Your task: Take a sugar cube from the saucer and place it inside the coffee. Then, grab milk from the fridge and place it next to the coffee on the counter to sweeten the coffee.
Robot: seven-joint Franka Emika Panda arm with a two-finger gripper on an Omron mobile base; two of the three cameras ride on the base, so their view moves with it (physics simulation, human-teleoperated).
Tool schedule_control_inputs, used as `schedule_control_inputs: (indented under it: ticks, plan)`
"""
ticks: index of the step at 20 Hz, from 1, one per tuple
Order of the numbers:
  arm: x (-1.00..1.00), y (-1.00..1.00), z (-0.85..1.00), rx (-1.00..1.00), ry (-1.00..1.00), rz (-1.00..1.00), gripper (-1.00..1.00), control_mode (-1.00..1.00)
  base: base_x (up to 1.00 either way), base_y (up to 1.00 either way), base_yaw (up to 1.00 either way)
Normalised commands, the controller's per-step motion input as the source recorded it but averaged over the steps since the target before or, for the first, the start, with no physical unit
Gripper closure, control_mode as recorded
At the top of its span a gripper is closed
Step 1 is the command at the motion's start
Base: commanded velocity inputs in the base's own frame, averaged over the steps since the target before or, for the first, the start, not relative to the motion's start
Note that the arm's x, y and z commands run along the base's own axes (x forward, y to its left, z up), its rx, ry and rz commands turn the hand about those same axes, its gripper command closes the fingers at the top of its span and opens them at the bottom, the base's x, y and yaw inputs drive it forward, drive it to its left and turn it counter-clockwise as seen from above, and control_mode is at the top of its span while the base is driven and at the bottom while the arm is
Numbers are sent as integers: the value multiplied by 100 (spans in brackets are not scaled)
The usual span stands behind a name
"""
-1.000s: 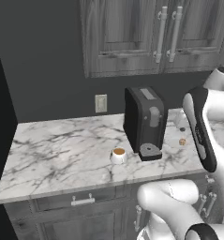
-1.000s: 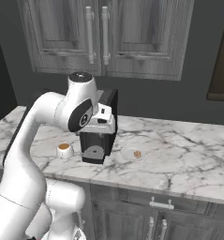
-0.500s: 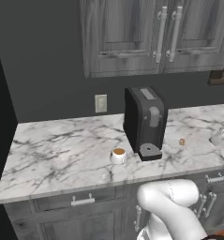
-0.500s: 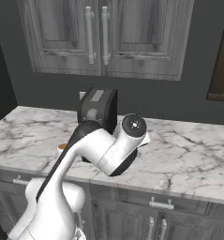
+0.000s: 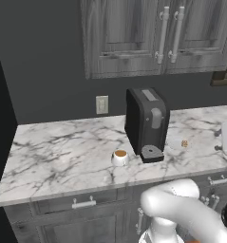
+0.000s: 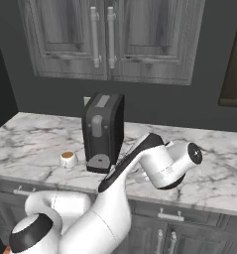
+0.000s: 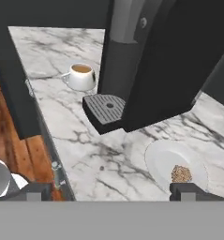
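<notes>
One sugar cube (image 7: 181, 174) waiting on the saucer (image 7: 160, 159), beside the coffee machine (image 7: 151, 61) on the marble bench (image 7: 62, 117); end effector (image 7: 111, 191) poised above, wide open and empty, likely lining up a grasp. Coffee (image 7: 81, 76) parked beyond the machine's drip tray (image 7: 104, 108).

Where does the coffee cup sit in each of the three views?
Left base view: the cup sits just right of centre, left of the coffee machine.
Right base view: at left, cup left of the machine's drip tray.
Hand view: upper left, cup up-left of the drip tray.
Shared landmark: the black coffee machine, right beside the cup on the counter.
</notes>
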Motion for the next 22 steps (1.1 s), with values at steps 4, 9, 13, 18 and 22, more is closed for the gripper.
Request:
schedule_control_inputs:
  ticks: [4, 9, 13, 18, 22]
  plan:
    - [67, -14, -44, 0, 0, 52, -100, -100, 0, 0, 0]
    - [52, 5, -29, 0, 0, 9, -100, -100, 0, 0, 0]
    - [53, 10, -61, 0, 0, -12, -100, -100, 0, 0, 0]
    - [70, 12, -56, 0, 0, -16, -100, -100, 0, 0, 0]
    - [60, 1, -35, 0, 2, -4, -100, -100, 0, 0, 0]
